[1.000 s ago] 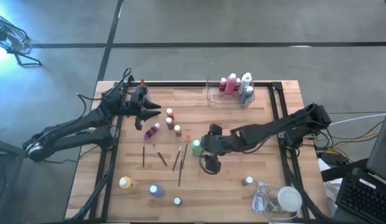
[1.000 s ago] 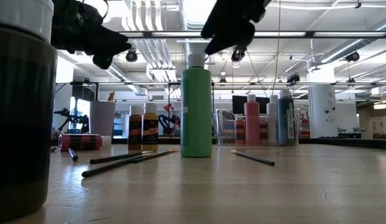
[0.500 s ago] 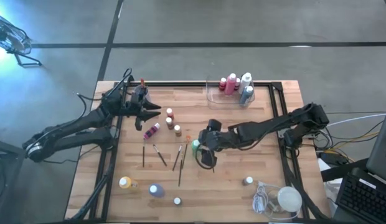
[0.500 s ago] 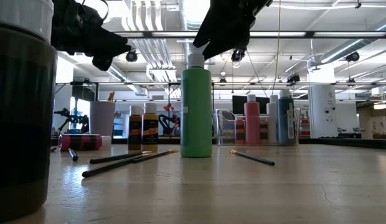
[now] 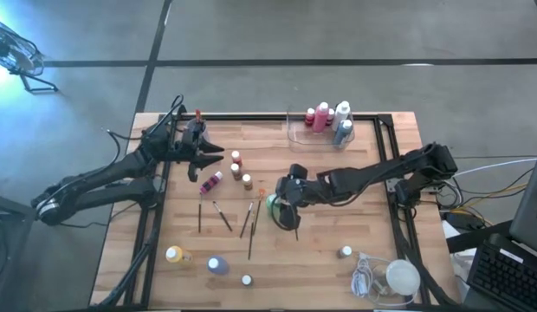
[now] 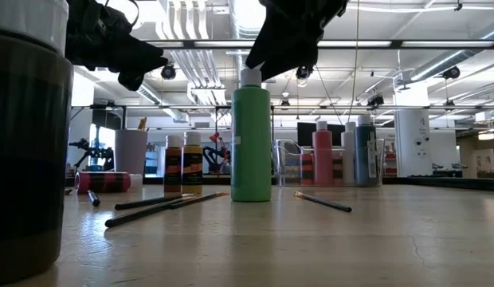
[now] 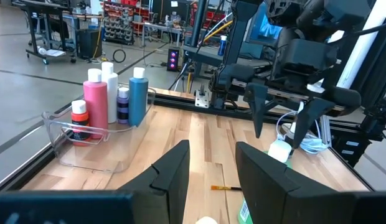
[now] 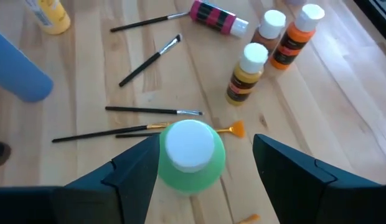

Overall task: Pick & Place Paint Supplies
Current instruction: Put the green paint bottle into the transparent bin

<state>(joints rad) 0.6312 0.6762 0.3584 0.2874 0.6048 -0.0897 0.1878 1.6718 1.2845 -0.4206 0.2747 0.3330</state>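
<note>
— Change first: what is different from a second ago?

— Right gripper (image 8: 196, 174) has slid in over the green bottle (image 8: 192, 157), which is the landmark here. A second ago it hung slightly to one side, already close beside the bottle; now its two fingers straddle the bottle's white cap, one on each side.

— And the jaws?

— Wide, with clear gaps between them and the green bottle. Nothing is held yet. They seem to be drawing in a little, so I judge a grip is about to start.

— Where does the green bottle stand?

— Upright on the wooden surface (image 5: 355, 199), about mid-way across it, untouched and unmoved over that second. Just beside it lie several thin paintbrushes (image 8: 154, 111), one with an orange tip nearly touching its base.

— Farther out from the green bottle?

— Three small bottles (image 8: 250, 73) stand in a cluster beyond the paintbrushes, and a pink bottle (image 8: 218, 17) lies on its side past them. The left gripper (image 5: 212, 160) hangs above that cluster, exactly where it was, jaws narrowly parted and empty.

— Farthest?

— The clear tray (image 5: 296, 132) at the far edge, well apart from the green bottle, already holds a handful of bottles (image 5: 329, 117). My reading: this one is next to go there, and many remain loose.
</note>
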